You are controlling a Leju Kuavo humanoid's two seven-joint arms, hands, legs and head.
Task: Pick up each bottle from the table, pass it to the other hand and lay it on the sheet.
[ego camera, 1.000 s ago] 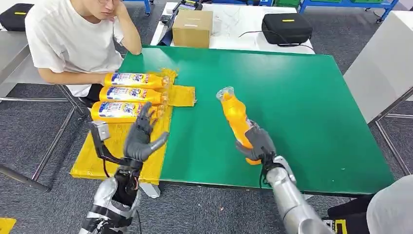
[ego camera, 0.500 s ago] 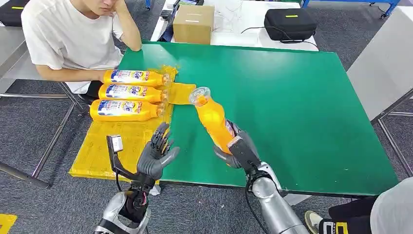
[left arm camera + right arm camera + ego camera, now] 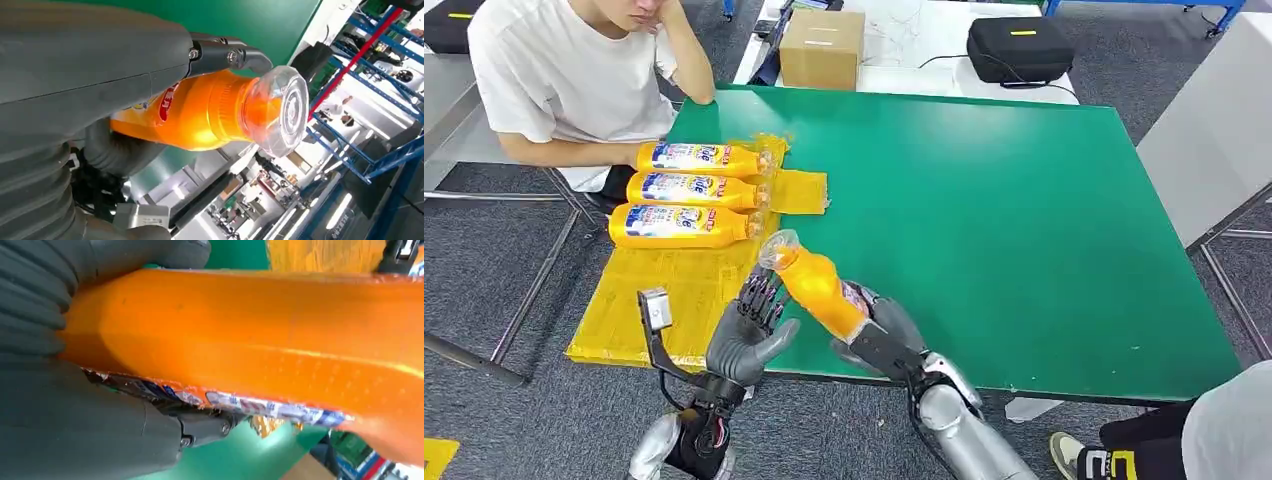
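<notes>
Bottle of orange liquid with a clear plastic cap (image 3: 816, 285) sits gripped in the right hand (image 3: 879, 335), tilted so its cap leans toward the yellow crinkled plastic sheet (image 3: 674, 300) at the table's left edge. The hand's dark fingers (image 3: 35, 295) wrap the lower body of the bottle, held above the near edge of the green table (image 3: 1024, 220). The left hand (image 3: 749, 335) is raised just beside the bottle's neck, fingers spread apart and palm turned toward it; whether the fingertips touch the bottle cannot be told from the head view, and in the left wrist view the bottle lies close against the grey thumb without a closed grasp.

Three more orange bottles with blue-and-white labels (image 3: 689, 190) lie side by side on the sheet's far end, caps pointing toward the table's middle. A person in a white shirt (image 3: 564, 80) sits by the far left corner. A brown cardboard box (image 3: 821, 48) and a black case (image 3: 1019, 48) rest on the white table beyond the far edge.
</notes>
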